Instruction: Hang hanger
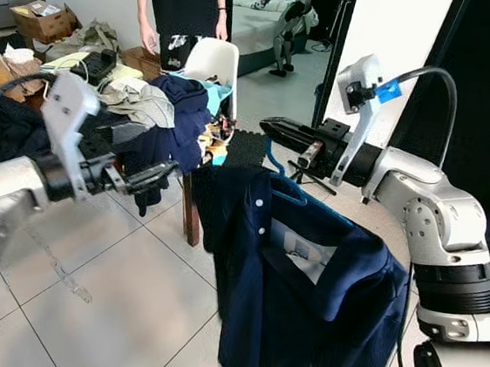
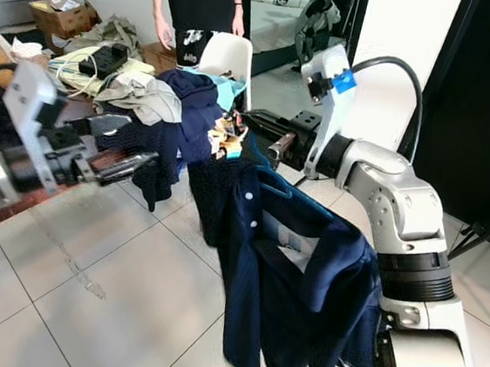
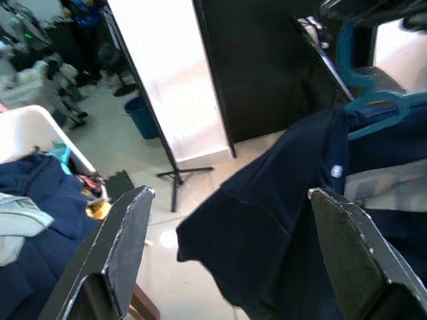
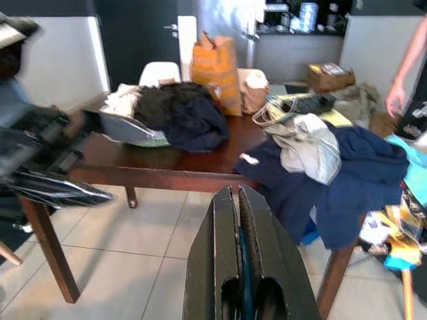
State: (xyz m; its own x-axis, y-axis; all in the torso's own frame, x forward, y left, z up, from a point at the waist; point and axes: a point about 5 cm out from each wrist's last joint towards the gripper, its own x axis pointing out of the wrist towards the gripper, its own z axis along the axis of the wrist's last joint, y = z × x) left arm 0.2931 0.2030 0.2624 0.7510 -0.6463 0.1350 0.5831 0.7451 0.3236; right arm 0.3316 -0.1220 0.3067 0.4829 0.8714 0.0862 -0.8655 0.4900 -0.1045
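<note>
Right end effector is pressed together on the hook of the teal hanger; in the right wrist view the thin teal hook sits clamped between its two black fingers. The hanger hangs just below that end effector, mid-air above the floor, carrying a dark navy shirt with white buttons that drapes down toward 6 o'clock. The right arm reaches in from 3 o'clock.

Left end effector sits at 9 o'clock of the shirt, near it but apart, fingers spread and holding nothing; in the left wrist view both fingers stand wide with the shirt seen between them and the hanger hook above the right one.

Behind the left end effector, at 10 o'clock, a brown wooden worktop carries a heap of clothes, an orange bag and cardboard boxes. A white chair stands at 12 o'clock beyond the heap. A person in dark clothes stands behind the chair, one hand hanging by the boxes. A white panel stands at 1 o'clock.
</note>
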